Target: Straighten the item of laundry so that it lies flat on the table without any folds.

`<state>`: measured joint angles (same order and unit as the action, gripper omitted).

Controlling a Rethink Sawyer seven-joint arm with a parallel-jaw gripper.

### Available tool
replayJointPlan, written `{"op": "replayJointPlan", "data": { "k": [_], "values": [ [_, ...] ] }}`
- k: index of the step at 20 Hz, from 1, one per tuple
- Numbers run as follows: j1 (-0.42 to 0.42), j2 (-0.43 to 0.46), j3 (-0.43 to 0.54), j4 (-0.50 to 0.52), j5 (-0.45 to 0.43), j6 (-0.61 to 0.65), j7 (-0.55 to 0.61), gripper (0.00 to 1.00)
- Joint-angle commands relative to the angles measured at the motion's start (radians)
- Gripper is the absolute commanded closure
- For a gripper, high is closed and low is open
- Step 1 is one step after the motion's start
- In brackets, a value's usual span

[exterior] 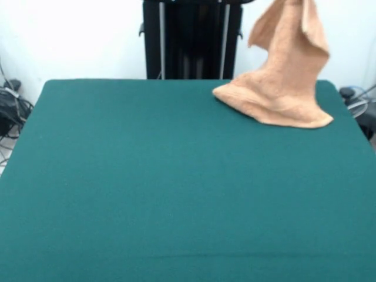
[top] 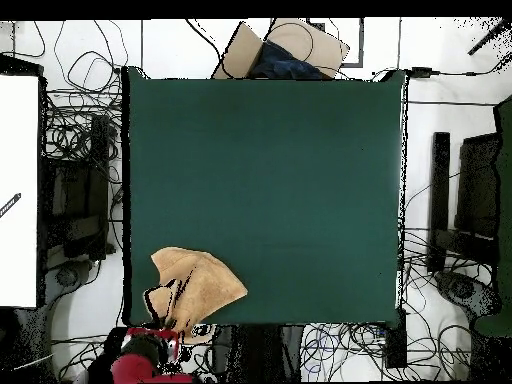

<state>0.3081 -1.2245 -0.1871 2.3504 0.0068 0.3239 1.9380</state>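
The peach-orange towel (exterior: pixel 282 88) stands at the far right corner of the green table (exterior: pixel 176 188). Its lower part rests bunched on the felt, and its upper part is pulled up into a peak that leaves the picture's top edge. In the overhead view the towel (top: pixel 200 285) lies at the table's (top: pixel 270 170) lower left corner, near the robot's side. My gripper (top: pixel 184 320) sits over the towel's near edge, at the end of the red arm (top: pixel 140 362), holding the towel up. The gripper itself is out of the front view.
The black pedestal (exterior: pixel 191 38) stands behind the table's far edge. Cables lie at the left (exterior: pixel 9 106) and right (exterior: pixel 358 103) of the table. In the overhead view a brown box with dark cloth (top: pixel 285 48) sits past the far edge, and a white board (top: pixel 18 190) is at the left.
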Motion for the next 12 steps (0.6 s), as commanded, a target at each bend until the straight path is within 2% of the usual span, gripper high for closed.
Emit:
{"op": "replayJointPlan", "data": {
  "k": [1, 5, 9, 12],
  "values": [
    [-0.189, 0.238, 0.124, 0.070, 0.002, -0.235, 0.118, 1.00],
    [-0.278, 0.314, 0.172, 0.021, -0.058, -0.287, 0.079, 1.00],
    [-0.304, 0.304, 0.175, -0.010, -0.084, -0.244, 0.058, 1.00],
    [-0.366, 0.399, 0.211, -0.076, -0.121, -0.279, 0.024, 1.00]
  ]
}}
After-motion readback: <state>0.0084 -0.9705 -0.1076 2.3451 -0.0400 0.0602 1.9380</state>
